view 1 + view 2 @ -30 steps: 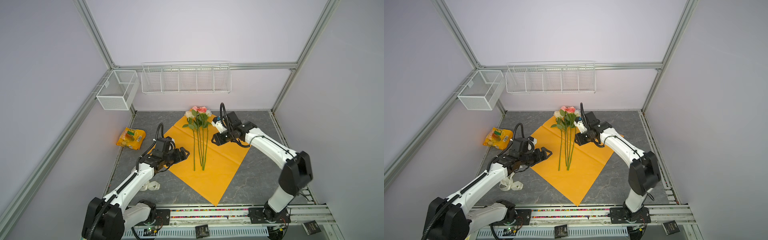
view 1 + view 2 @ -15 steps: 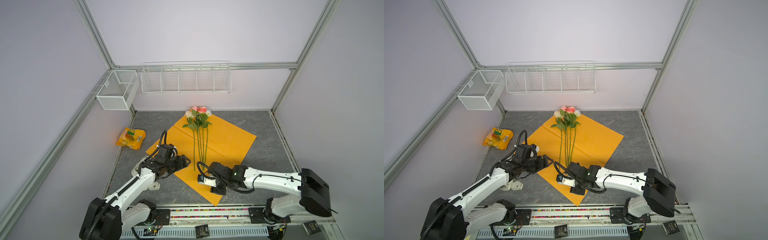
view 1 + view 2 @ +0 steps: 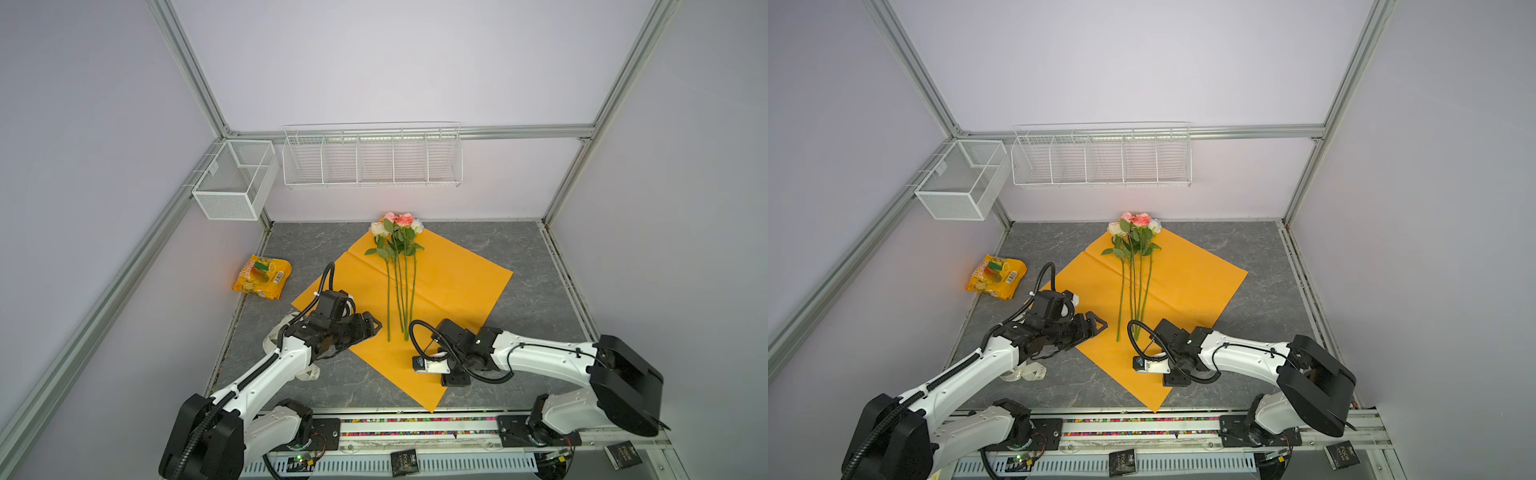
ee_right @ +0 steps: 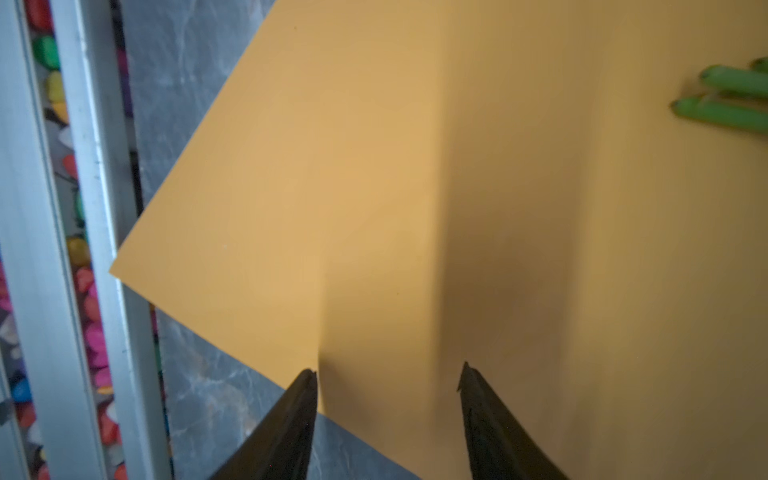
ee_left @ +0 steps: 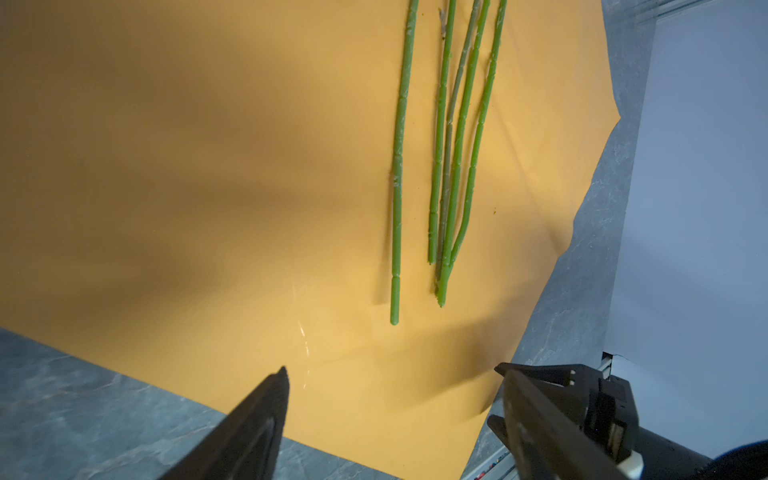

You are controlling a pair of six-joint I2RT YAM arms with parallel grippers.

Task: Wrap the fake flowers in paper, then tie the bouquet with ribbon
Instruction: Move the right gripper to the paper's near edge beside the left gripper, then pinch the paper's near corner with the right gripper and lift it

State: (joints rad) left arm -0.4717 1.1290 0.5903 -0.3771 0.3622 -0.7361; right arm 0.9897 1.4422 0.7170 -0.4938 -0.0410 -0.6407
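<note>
One bouquet (image 3: 398, 266), stems near left hand (image 3: 374, 326).

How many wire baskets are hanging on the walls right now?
2. A small mesh basket hangs on the left wall near the back corner; a long divided wire basket hangs on the back wall. Both are in full view.
</note>
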